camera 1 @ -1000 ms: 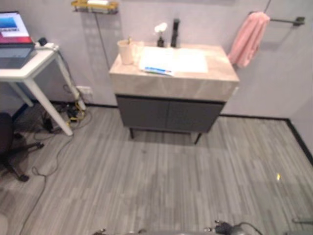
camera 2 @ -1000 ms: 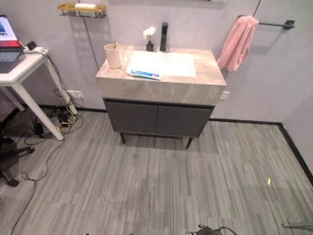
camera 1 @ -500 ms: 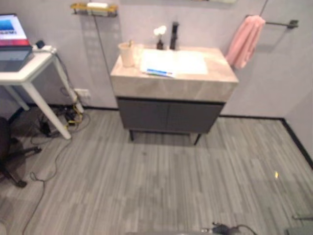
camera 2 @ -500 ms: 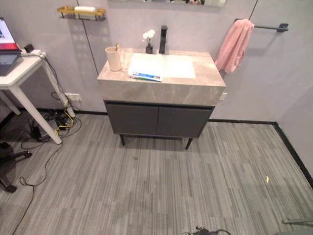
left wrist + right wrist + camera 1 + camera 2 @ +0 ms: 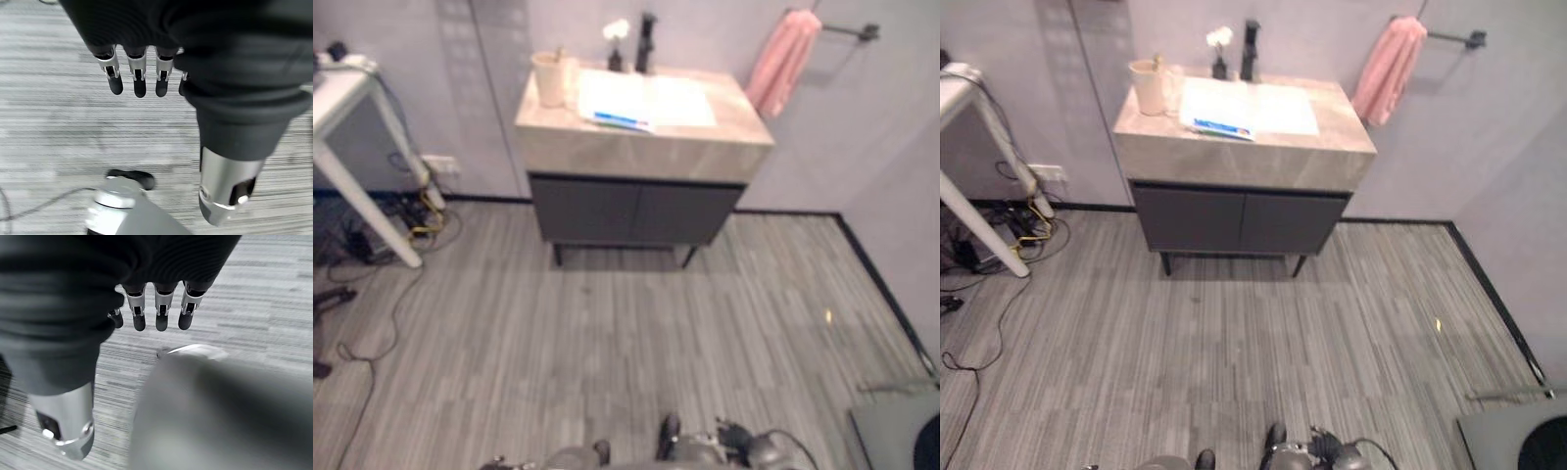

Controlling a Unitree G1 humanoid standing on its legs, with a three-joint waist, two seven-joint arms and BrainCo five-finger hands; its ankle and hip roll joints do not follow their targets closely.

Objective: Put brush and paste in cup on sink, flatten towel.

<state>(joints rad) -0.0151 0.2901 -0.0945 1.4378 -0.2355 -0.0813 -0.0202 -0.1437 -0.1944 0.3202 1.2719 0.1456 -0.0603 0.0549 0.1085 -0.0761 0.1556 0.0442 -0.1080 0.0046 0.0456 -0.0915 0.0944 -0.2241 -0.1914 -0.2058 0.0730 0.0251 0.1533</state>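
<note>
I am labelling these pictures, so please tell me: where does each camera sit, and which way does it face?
Left eye view: on the head, looking down at the sink cabinet, cup, toothpaste and pink towel.
Right eye view: beside it, facing the same scene.
Left wrist view: on the left wrist, along the open left hand to the floor.
Right wrist view: on the right wrist, along the open right hand.
Both wrist views share grey plank floor.

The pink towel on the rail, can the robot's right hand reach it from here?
Probably not yet. The pink towel hangs bunched on the wall rail beyond the sink cabinet, across open floor. The right hand hangs over the floor, fingers straight, holding nothing.
</note>
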